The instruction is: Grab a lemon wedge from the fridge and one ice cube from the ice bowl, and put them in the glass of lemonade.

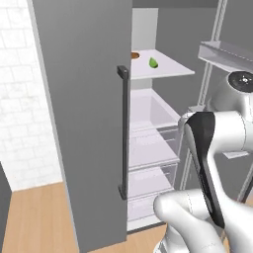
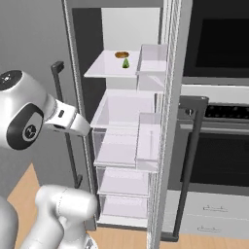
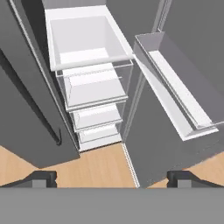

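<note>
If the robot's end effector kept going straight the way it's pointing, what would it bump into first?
Probably the clear drawers low inside the open fridge. In the hand view the open end effector aims down toward them, with the wooden floor just below. Depth is hard to judge, so it might meet the floor instead.

Fridge (image 1: pixel 84 123) right door open; lemon wedge (image 1: pixel 153 63) small, green-yellow, lying on upper white shelf.

white fridge shelf (image 1: pixel 170 69), lemon wedge (image 1: pixel 153 63), brown disc (image 1: pixel 134 55)
</note>
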Available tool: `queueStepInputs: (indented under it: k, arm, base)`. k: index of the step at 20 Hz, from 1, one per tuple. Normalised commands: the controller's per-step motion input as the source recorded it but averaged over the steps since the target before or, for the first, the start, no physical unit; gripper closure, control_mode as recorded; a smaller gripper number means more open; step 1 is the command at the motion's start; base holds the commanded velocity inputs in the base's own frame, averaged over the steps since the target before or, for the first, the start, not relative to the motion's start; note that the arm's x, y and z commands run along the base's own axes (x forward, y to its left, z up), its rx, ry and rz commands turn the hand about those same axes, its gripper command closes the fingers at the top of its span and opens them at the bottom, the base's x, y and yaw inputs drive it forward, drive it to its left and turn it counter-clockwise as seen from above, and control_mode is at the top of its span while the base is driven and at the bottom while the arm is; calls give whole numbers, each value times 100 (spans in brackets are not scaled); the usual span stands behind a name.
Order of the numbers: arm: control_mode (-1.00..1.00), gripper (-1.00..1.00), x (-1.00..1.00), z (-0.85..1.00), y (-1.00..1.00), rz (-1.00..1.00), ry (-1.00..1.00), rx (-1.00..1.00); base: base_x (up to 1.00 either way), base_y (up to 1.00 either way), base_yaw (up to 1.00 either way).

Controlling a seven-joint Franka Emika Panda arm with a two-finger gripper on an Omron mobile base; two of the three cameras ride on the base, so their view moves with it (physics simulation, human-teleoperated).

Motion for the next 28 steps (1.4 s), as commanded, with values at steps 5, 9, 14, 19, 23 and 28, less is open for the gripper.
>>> queueStepInputs:
  k: [5,9,14,19,23,28]
  arm:
    - [100,-100,0,0,0,0,0,0]
    - [100,-100,0,0,0,0,0,0]
    - [100,-100,0,0,0,0,0,0]
    - [100,-100,0,0,0,0,0,0]
    - [-100,-100,12,4,0,2,-3,0]
    - [-100,-100,3,30,0,9,-21,7]
  base:
    - [93,-4,0]
    - [64,-30,-1]
    - [22,-47,0]
    - [0,-21,4]
    - [9,0,3]
    - [0,0,0]
